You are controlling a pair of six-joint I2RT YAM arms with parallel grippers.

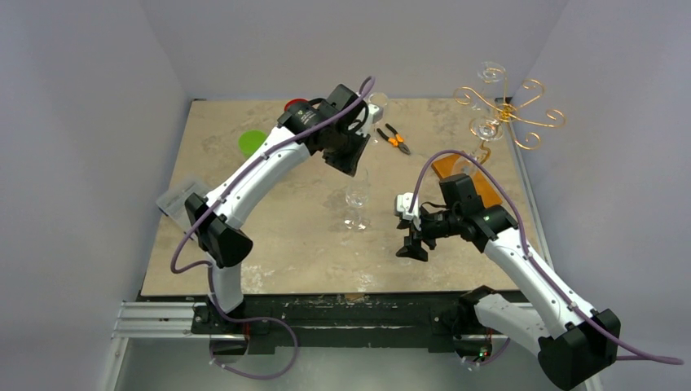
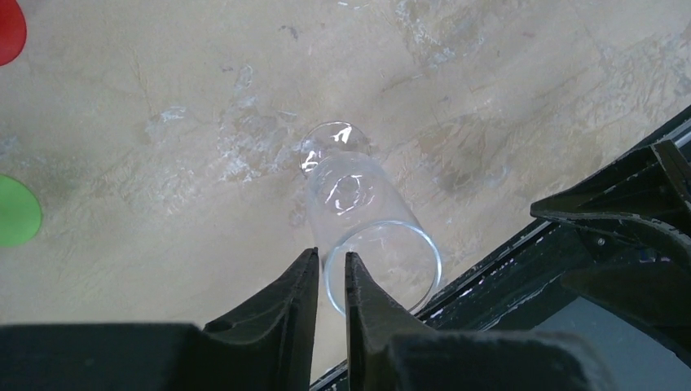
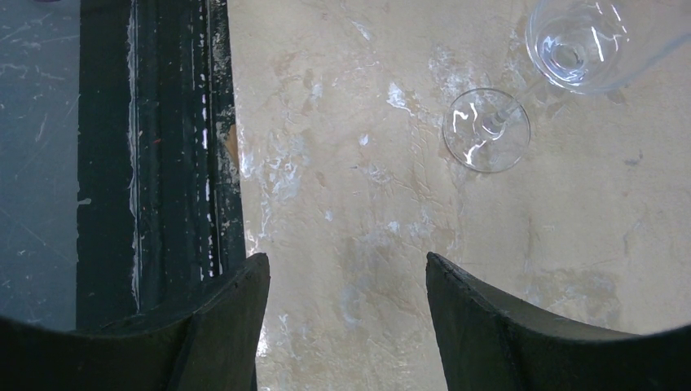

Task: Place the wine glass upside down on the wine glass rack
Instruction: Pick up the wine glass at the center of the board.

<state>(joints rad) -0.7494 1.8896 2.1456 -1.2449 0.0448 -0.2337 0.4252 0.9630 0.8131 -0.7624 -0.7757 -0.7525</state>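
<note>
A clear wine glass (image 1: 356,199) is upright at mid-table, its foot at or just above the surface. My left gripper (image 1: 346,159) comes down on it from above. In the left wrist view the gripper (image 2: 332,254) is shut on the glass rim (image 2: 383,265), the glass wall pinched between the fingers. My right gripper (image 1: 411,240) is open and empty, low over the table to the glass's right. In the right wrist view (image 3: 346,259) the glass foot (image 3: 486,130) lies ahead, clear of the jaws. The gold wire wine glass rack (image 1: 509,114) stands at the far right on its orange-brown base (image 1: 468,175).
Two glasses hang on the rack, one high (image 1: 491,73) and one lower (image 1: 486,128). Orange-handled pliers (image 1: 393,137), another glass (image 1: 377,102), a red disc (image 1: 295,106) and a green disc (image 1: 253,142) lie at the back. A clear plastic piece (image 1: 175,198) sits at the left edge.
</note>
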